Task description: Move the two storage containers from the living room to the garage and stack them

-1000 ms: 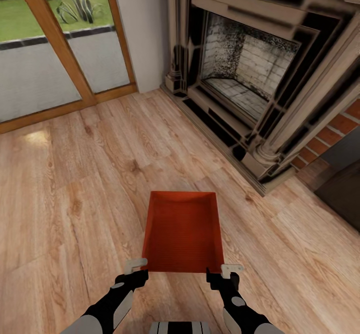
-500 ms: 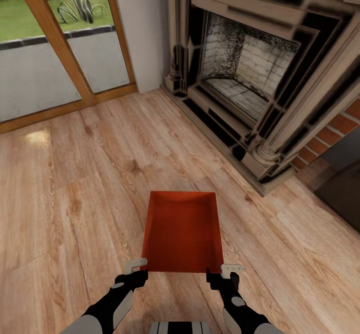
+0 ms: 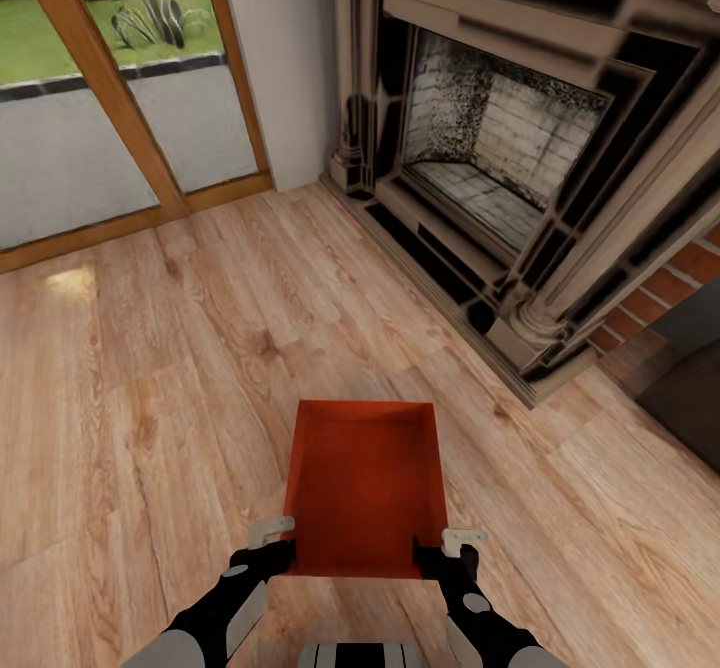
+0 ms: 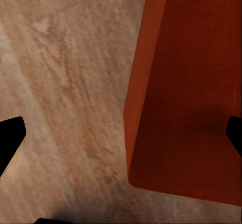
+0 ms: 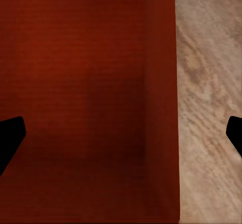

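Note:
One red-orange storage container [image 3: 364, 483] sits on the light wood-plank living room floor [image 3: 150, 368], straight ahead of me, open side up and with nothing in it. The second container is out of view. My left gripper [image 3: 272, 542] is open at the bin's near left corner; in the left wrist view its fingers [image 4: 11, 142] stand wide apart either side of the container wall [image 4: 146, 83]. My right gripper [image 3: 449, 548] is open at the near right corner, straddling the right wall [image 5: 164, 98] of the bin.
The fireplace [image 3: 500, 148] with its dark hearth edge runs along the right, brick [image 3: 690, 268] beside it. A wood-framed glass door [image 3: 110, 98] to the outside stands at the back left. Open plank floor lies left of the bin.
The whole picture has shifted a little, so the camera moved. The container's near edge now reaches down between my two grippers, which keep their places in the picture.

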Tool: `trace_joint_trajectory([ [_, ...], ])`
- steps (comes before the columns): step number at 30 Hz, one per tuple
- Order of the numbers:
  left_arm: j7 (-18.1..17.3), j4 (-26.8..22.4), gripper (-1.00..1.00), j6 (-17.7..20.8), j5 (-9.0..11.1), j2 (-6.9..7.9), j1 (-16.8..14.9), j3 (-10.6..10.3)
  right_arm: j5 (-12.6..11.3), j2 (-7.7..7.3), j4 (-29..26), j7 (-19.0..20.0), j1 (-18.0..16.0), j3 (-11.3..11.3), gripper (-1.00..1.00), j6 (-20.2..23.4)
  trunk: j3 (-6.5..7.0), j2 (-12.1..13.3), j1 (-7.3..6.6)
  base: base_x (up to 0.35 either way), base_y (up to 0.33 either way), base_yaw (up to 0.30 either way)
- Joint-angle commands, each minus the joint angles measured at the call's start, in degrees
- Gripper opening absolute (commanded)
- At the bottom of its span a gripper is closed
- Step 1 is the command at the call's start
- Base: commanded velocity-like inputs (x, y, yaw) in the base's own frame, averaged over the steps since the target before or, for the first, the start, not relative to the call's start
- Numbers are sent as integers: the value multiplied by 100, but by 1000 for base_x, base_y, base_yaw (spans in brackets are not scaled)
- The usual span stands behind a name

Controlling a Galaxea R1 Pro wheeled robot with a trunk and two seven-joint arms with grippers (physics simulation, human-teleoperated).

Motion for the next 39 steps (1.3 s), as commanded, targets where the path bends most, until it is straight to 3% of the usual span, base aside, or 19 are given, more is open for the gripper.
trace_joint_trajectory([
  [1, 40, -6, 100, 6, 55, 4, -1, -49, -12, -1, 5, -36, -3, 36, 100, -13, -3, -1, 3, 294, 0, 0],
  [8, 40, -7, 100, 6, 56, 2, -1, -49, -12, 0, 5, -36, -3, 36, 100, -13, -3, -1, 3, 171, 0, 0],
  [39, 40, -6, 100, 6, 54, -5, -1, -58, -41, 3, 5, -117, -3, 36, 100, -22, -3, -1, 3, 2, 0, -12],
])
